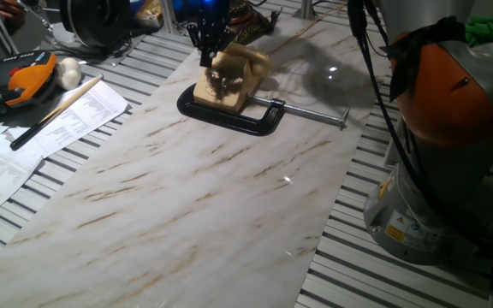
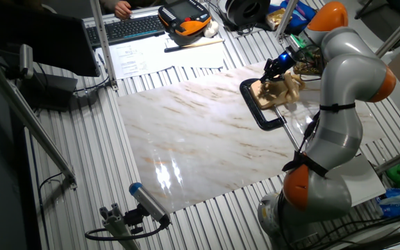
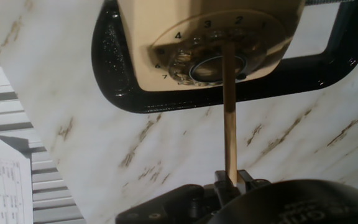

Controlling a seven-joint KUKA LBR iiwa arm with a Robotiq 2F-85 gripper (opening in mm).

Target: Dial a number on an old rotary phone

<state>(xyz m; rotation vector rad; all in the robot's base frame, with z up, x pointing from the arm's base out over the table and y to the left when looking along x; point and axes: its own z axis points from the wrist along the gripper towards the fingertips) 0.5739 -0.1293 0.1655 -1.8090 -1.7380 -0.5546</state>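
— What hems in the gripper [image 1: 205, 53]?
— The C-clamp [image 1: 229, 114] rings the old rotary phone [image 1: 232, 75] below the fingers.
— Open room?
— Bare marble board [image 1: 187, 205] stretches beyond the clamp.

The room looked dim, and the pictures were a bit grainy. Light came from above and made white shiny spots on the smooth pale marble board [image 2: 186, 139]. A soft dark shadow lay on that board behind the small cream-beige plastic phone with the round dial [image 1: 232, 75]. In the hand view the dial numbers were a little fuzzy, the thin wooden stick [image 3: 229, 112] was clearer, and the black gripper [image 3: 231, 180] below was dark and blurry.
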